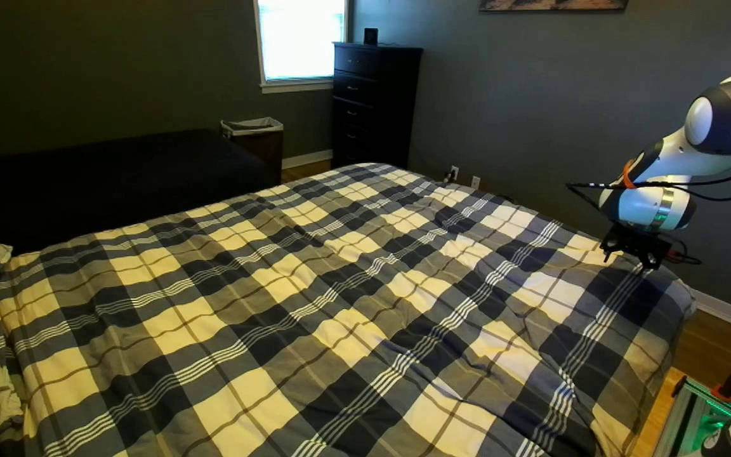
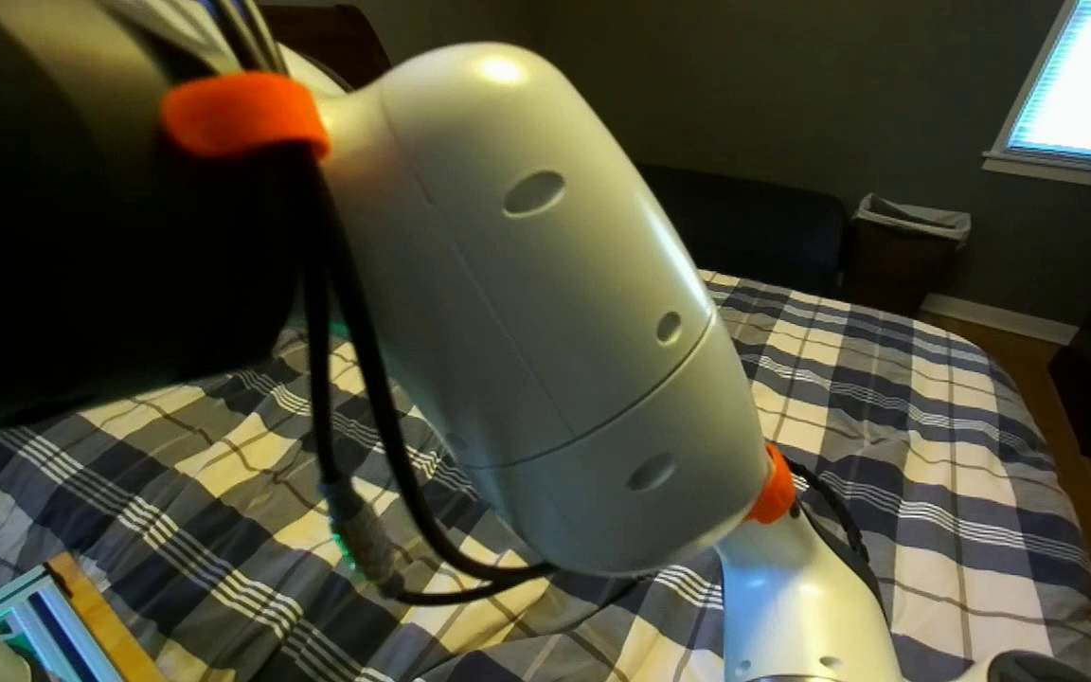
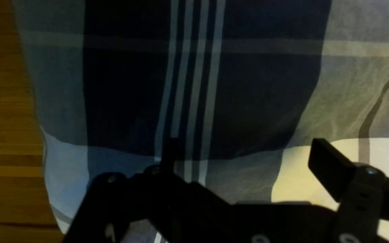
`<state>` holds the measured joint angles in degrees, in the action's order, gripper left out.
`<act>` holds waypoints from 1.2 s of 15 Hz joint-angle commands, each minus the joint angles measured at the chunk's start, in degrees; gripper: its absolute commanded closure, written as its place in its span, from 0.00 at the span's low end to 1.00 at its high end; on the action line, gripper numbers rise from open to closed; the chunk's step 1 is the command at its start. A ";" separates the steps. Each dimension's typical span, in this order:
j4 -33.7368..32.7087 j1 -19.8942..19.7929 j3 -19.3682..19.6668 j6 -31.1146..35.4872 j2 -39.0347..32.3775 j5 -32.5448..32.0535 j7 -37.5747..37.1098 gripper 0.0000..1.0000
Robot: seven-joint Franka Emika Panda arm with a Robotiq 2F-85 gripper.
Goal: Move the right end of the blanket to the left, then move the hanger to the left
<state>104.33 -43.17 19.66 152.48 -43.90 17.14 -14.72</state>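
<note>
blanket [image 1: 315,285]: plaid, cream, grey and dark checks; spread broad, lightly creased, in both exterior views; edge bordered by wood floor [image 3: 8,135] in the wrist view. gripper [image 3: 243,153]: black; jaws well parted, at the blanket near that edge; touching or just above, unclear which. arm [image 2: 545,379]: white; across the middle of an exterior view, blanket behind. dresser [image 1: 375,101]: black, drawered; beside window [image 1: 302,41]. bin [image 2: 901,265]: dark, pale-lined; beyond blanket
</note>
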 commanded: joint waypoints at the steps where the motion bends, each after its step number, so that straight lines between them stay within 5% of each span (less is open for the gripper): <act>1: -4.25 -1.18 -1.09 -0.89 -3.81 0.86 -0.94 0.32; 9: -6.75 -2.01 -2.20 -2.17 -6.18 1.00 -0.04 0.96; 18: -3.63 -7.80 -10.60 -7.65 1.23 4.86 9.03 1.00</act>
<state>98.63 -48.03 12.80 147.68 -46.65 19.05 -10.67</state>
